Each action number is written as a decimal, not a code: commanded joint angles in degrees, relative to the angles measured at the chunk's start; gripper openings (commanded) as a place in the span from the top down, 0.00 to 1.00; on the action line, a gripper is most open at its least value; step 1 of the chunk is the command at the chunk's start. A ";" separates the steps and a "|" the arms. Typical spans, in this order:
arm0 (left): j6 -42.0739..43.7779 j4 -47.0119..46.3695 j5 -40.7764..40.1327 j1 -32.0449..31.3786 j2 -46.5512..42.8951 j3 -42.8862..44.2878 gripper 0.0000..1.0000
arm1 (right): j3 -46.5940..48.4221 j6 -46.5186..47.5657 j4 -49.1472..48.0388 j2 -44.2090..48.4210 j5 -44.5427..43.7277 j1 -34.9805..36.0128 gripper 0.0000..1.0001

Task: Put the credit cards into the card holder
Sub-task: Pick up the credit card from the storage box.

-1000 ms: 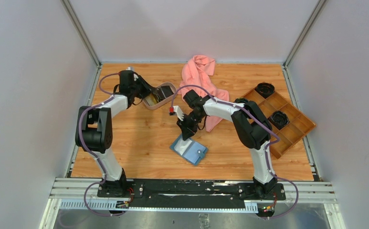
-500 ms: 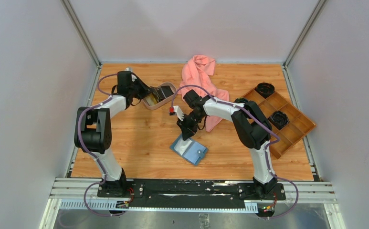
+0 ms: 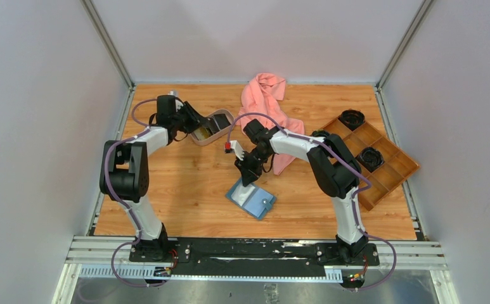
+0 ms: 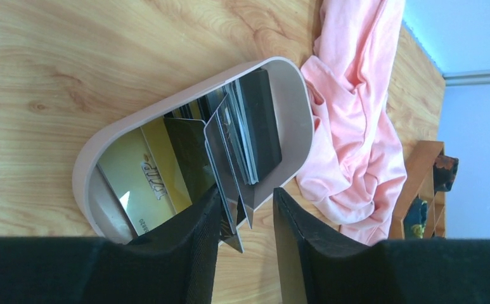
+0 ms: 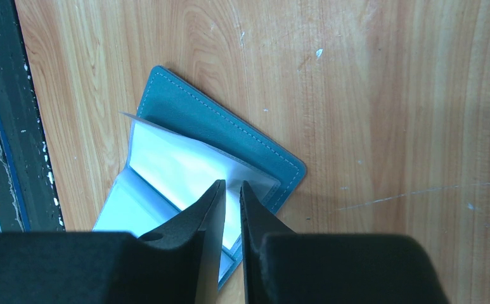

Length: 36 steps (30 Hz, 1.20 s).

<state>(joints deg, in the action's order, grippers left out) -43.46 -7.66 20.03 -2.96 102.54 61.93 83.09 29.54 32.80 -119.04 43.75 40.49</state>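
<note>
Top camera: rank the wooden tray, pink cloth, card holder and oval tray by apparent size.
1. wooden tray
2. pink cloth, a close second, partly hidden by the right arm
3. card holder and oval tray: they look alike, so not ranked

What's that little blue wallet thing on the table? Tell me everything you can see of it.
The card holder is a small teal-blue bifold, leather-like with stitched edges, lying open and skewed on the wooden table. Inside are pale, glossy sleeves, one lifted off the rest. A little tab clasp shows at one edge. The right gripper, nearly closed, is at that lifted sleeve's edge.
</note>
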 commanded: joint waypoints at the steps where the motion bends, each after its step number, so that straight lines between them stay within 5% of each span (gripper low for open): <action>1: 1.65 -0.27 1.66 0.34 1.96 -0.81 0.60 | -0.34 0.89 2.60 -3.18 -0.86 1.22 0.81; 15: 4.12 -0.21 2.56 0.27 1.36 -4.60 0.59 | -0.27 0.86 2.62 -3.65 -0.68 1.17 0.81; 36: 5.32 1.98 1.94 0.25 -2.31 -5.49 0.87 | -0.06 0.80 2.79 -3.47 -0.72 1.22 0.81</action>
<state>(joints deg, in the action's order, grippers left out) -38.94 -6.72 21.47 -2.96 102.98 57.28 83.53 29.54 33.06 -119.63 45.04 40.51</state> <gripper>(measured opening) 0.144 0.187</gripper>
